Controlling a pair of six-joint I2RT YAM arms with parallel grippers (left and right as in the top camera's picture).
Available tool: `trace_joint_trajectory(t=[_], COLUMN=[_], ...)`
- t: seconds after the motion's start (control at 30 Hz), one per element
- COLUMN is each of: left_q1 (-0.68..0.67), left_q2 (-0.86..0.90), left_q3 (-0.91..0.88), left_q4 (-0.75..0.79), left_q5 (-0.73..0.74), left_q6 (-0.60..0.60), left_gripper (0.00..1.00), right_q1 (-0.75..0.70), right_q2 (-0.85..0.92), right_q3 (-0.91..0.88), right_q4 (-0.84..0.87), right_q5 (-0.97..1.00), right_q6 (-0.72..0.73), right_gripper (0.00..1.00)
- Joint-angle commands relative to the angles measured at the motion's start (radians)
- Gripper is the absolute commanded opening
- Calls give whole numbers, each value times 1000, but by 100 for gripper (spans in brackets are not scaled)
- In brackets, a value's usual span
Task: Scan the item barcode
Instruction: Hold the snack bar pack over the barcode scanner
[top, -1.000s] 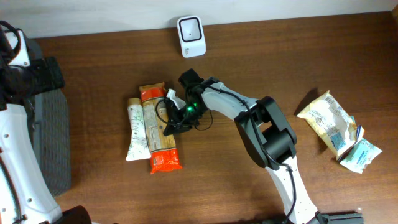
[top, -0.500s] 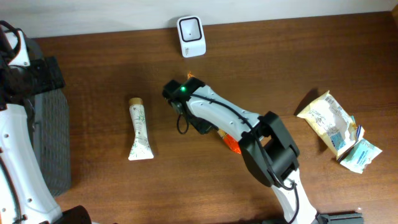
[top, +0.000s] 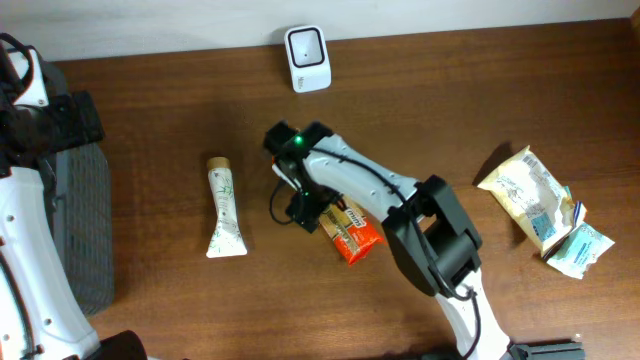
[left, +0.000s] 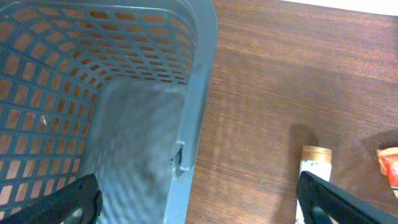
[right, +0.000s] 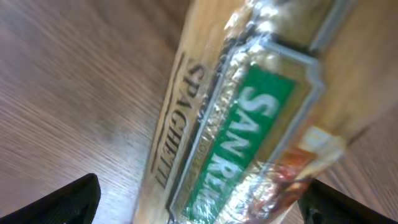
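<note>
At the left edge of my brown wooden desk (top: 180, 310) sits a grey mesh basket (top: 88, 225). A white tube (top: 224, 207) lies well to its right, tan cap pointing to the far side. Far off on the right, a cream snack bag (top: 527, 193) touches a smaller pale green packet (top: 580, 248) lying just nearer.

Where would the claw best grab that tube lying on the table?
From straight above, around the middle of the tube, closing across its narrow width. It lies flat on the table with both long sides free; the tail end flattens wide, the cap is short.
</note>
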Motion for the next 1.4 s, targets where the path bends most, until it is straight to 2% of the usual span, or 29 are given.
trace_joint_trajectory(t=[0.0, 0.03, 0.07, 0.17, 0.2, 0.3, 0.33, 0.4, 0.47, 0.57, 0.67, 0.8, 0.83, 0.93, 1.0, 1.07, 1.13, 1.2, 1.33, 1.37], left_q1=[2, 2, 2, 2, 2, 2, 2, 2, 2, 2, 2, 2, 2, 2, 2, 2, 2, 2, 2, 2], left_q2=[-11, -11, -11, -11, -11, -11, -11, -11, -11, -11, -11, -11, -11, -11, -11, -11, -11, -11, -11, -11], left_q3=[5, 5, 5, 5, 5, 5, 5, 5, 5, 5, 5, 5, 5, 5, 5, 5, 5, 5, 5, 5], left_q4=[0, 1, 1, 1, 1, 1, 1, 1, 1, 1, 1, 1, 1, 1, 1, 1, 1, 1, 1, 1], left_q5=[-4, -4, -4, -4, -4, -4, -4, -4, -4, -4, -4, -4, -4, -4, -4, -4, -4, -4, -4, -4], left_q6=[13, 13, 13, 13, 13, 13, 13, 13, 13, 13, 13, 13, 13, 13, 13, 13, 13, 13, 13, 13], left_gripper=[99, 99, 99, 99, 99, 99, 99, 99, 99, 99, 99, 99, 99, 99, 99, 99, 99, 99, 99, 99], right_q1=[-19, -30, -39, -51, -51, -63, -86, -209, -355, -486, -550, -555, -555, -500, -394, -289, -231, -223, -227, -227], right_q2=[11, 11, 11, 11, 7, -47, -63, -85, -85, -86, -115, -172, -181, -182, -178, -147, -82, 17, 224, 254], right_q3=[-85, -96, -106, -121, -113, -10, 68, 260, 299, 299, 317, 425, 460, 533, 520, 515, 515, 515, 515, 515], right_q4=[29, 43, 58, 82, 73, 7, -54, -209, -328, -512, -512, -512, -512, -431, -198, -4, 202, 422, 747, 785], right_q5=[-27, -8, 26, 31, -3, -136, -238, -705, -1117, -1371, -1577, -1591, -1547, -1216, -605, -63, 299, 557, 747, 774], right_q6=[-36, -35, -35, -35, -35, -35, -63, -229, -444, -678, -669, -665, -651, -585, -317, -203, -202, -253, -518, -541], right_gripper=[99, 98, 91, 50, 40, 34, 33, 7, 4, 4, 4, 4, 4, 4, 4, 4, 4, 4, 4, 4])
